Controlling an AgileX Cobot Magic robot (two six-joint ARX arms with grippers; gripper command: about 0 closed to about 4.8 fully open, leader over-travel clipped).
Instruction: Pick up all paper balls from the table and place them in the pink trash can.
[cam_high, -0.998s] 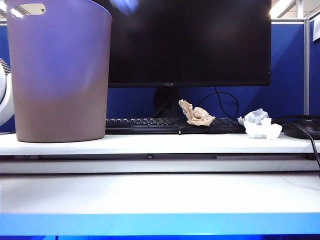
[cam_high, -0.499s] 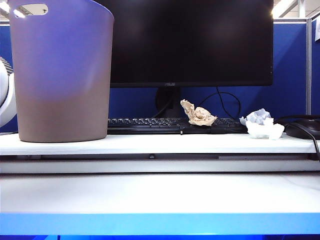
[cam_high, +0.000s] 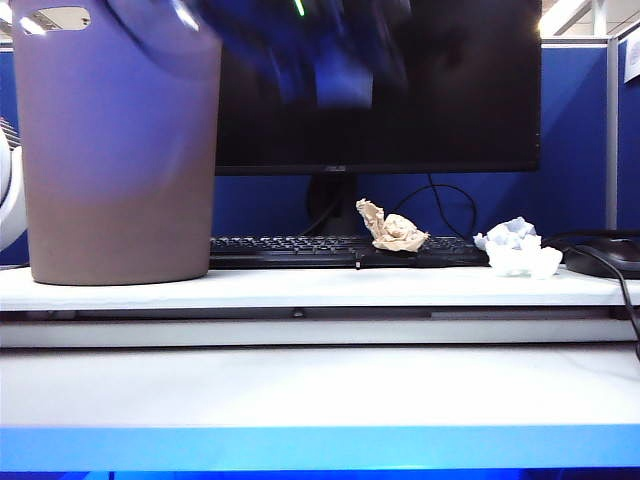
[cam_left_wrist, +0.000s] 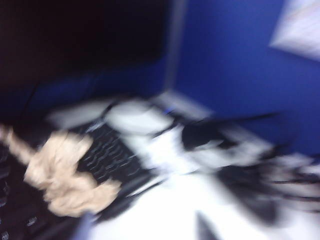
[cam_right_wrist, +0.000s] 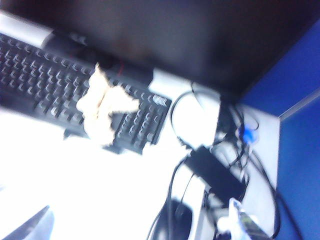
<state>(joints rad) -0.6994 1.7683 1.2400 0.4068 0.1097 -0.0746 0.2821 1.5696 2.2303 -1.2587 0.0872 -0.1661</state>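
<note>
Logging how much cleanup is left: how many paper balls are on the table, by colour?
Tan-brown paper ball, on the keyboard: 1
White or bluish-white paper ball, on the table right of the keyboard: 1
Total: 2

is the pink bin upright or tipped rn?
Upright. The pink trash can stands on its base on the table, rim up. A blurred arm crosses just beside its rim; grippers not discernible in the exterior view.

A dark blue smear (cam_high: 300, 45) crosses the monitor (cam_high: 450, 100) in the exterior view, too blurred to identify. The pink trash can (cam_high: 115, 170) is cut off at the top edge. Both wrist views are motion-blurred (gripper fingertips show at the bottom edge of both); the tan paper ball (cam_left_wrist: 65, 175) has soft edges.
</note>
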